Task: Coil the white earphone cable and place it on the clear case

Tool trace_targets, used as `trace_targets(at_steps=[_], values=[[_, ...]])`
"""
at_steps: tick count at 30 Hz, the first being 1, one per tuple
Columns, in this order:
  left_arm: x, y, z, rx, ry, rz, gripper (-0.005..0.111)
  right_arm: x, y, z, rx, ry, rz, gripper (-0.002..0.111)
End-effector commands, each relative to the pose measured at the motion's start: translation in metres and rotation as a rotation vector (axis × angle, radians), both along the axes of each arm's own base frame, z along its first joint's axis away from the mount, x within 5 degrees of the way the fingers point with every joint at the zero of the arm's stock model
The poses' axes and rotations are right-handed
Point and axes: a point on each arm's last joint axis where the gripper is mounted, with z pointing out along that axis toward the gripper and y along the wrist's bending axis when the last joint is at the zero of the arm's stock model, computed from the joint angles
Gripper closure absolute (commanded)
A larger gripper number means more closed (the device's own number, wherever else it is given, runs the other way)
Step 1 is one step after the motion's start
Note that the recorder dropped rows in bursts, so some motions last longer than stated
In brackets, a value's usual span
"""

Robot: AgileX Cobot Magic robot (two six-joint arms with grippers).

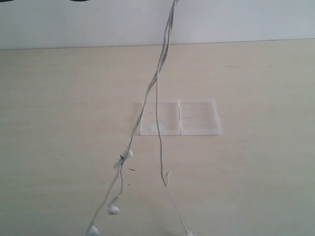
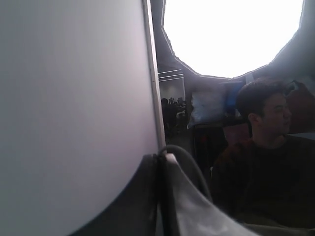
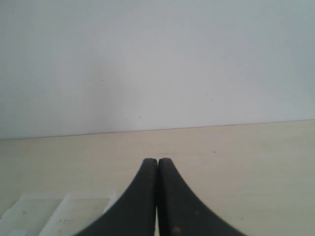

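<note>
Two claws, both closed. Right claw (image 3: 157, 162) was shut on nothing, low over bench (image 1: 59, 123). Left claw (image 2: 161, 160) was shut, facing seated person (image 2: 263, 147). White earphone cable (image 1: 158, 98) hung in several strands from above exterior view's top edge and crossed in front of left half of clear case (image 1: 199, 116); whether left claw pinched it could not be told. Earbuds (image 1: 113, 209) sat lower left. Case lay open mid-bench, with small white rectangle (image 1: 156, 128) in left half, print too small to read.
</note>
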Motion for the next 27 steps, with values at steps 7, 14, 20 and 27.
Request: trace_targets(at_steps=[7,14,20,27], values=[[0.000,0.000,-0.002,0.008,0.001,-0.009,0.107,0.000,0.000,-0.001,-0.009,-0.006,-0.007,0.108],[0.000,-0.001,-0.002,0.012,-0.002,-0.010,0.107,0.000,0.000,-0.001,-0.009,-0.006,-0.007,0.108],[0.000,-0.001,-0.002,0.011,-0.003,-0.011,0.107,0.000,-0.001,0.002,0.147,-0.027,-0.015,0.108],[0.000,-0.001,-0.002,0.012,-0.005,-0.010,0.107,0.000,-0.007,0.012,0.378,-0.123,-0.063,0.108]])
